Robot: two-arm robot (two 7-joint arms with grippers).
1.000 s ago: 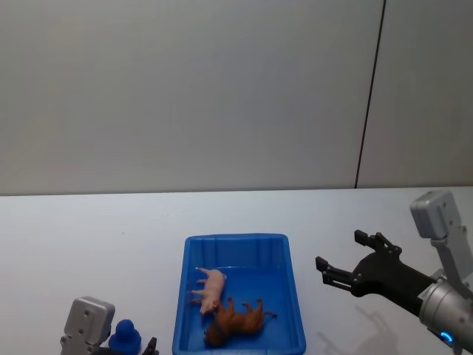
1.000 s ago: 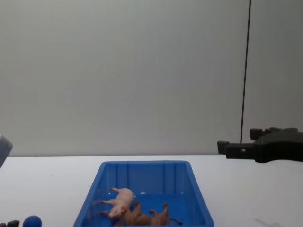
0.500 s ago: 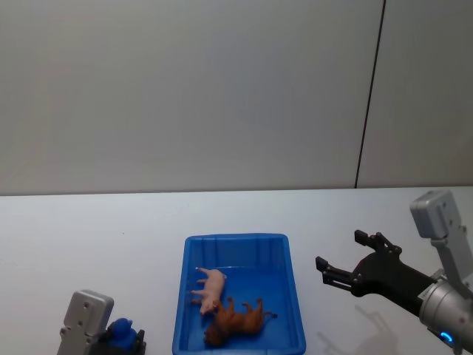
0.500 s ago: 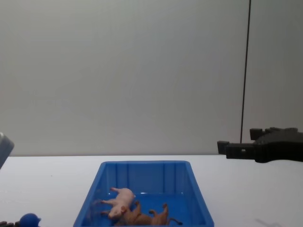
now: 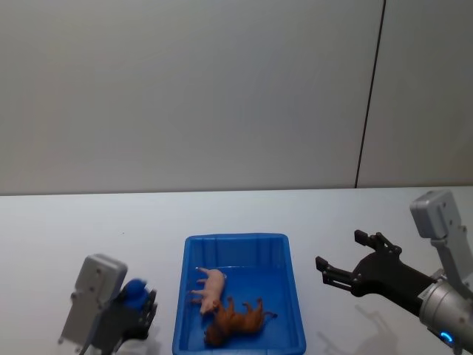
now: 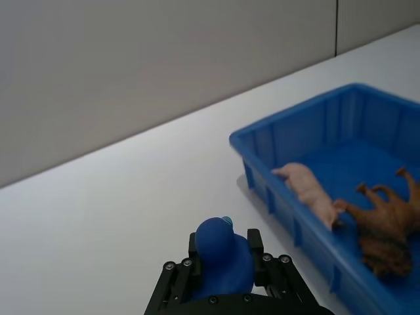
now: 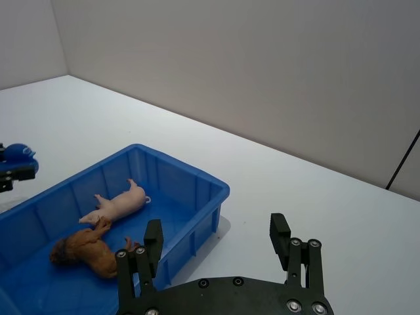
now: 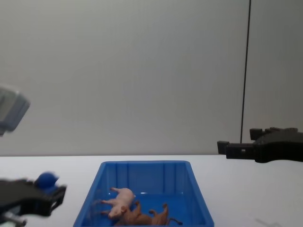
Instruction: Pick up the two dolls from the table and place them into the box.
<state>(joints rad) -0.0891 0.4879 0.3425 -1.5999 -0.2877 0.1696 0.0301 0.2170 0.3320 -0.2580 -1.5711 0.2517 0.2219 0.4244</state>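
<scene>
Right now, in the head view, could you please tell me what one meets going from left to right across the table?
Left tool shut on the blue duck → pink pig → brown lion in the blue box → open right tool.

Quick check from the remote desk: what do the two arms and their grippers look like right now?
Both grippers, left and right, are black with blocky fingers and silver screws. Each wrist carries a light grey box module. The right arm has a silver-grey cylindrical link with a small blue light.

Left claw (image 5: 140,314), closed on the blue duck (image 5: 133,293), now sits higher in the lower left of the head view; in the chest view it rises from the bottom-left corner to box-rim height.
</scene>
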